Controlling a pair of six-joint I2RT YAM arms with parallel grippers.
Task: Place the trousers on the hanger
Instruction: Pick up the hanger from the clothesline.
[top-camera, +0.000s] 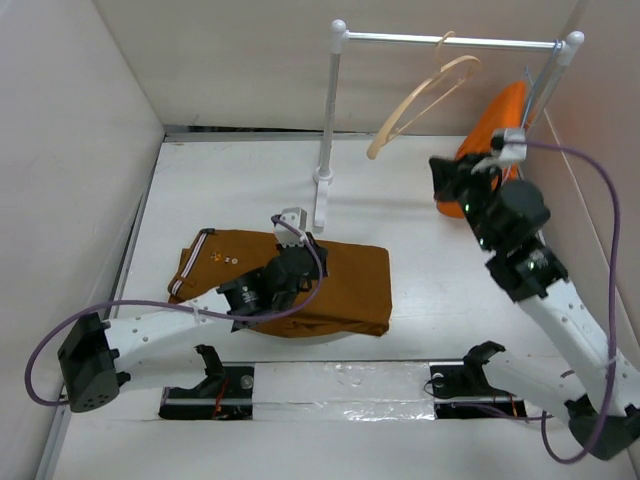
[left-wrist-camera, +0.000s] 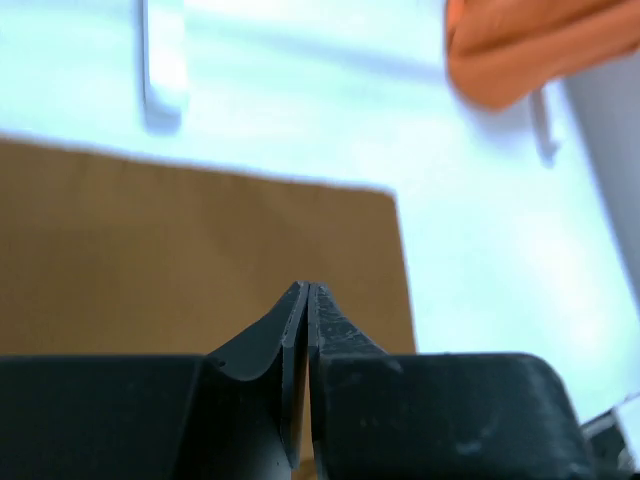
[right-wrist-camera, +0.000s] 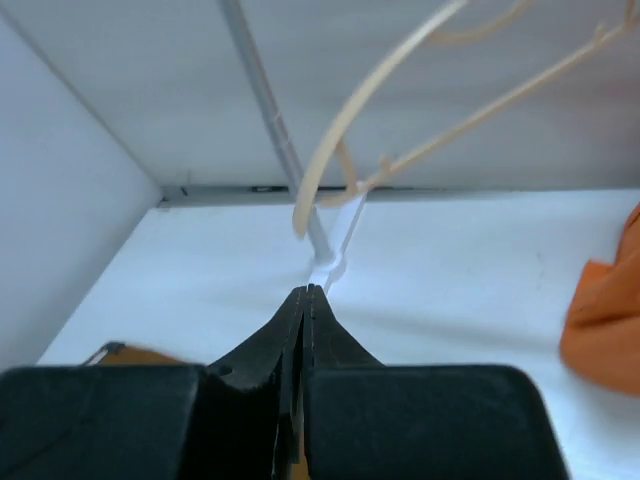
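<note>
The rust-brown trousers (top-camera: 345, 290) lie folded flat on the table, with the striped waistband at the left end. My left gripper (top-camera: 305, 250) is shut and empty well above their far edge. In the left wrist view the shut fingers (left-wrist-camera: 305, 292) sit over the brown cloth (left-wrist-camera: 150, 250). The pale wooden hanger (top-camera: 409, 96) hangs tilted from the white rail. My right gripper (top-camera: 440, 172) is shut and empty, raised to the right of and below the hanger. In the right wrist view it (right-wrist-camera: 307, 292) points at the hanger (right-wrist-camera: 345, 115) from a distance.
A white clothes rack (top-camera: 327, 120) stands at the back, its foot just behind the trousers. A bright orange garment (top-camera: 490, 125) hangs at the rack's right end, close behind my right wrist. Side walls close in on the left and right.
</note>
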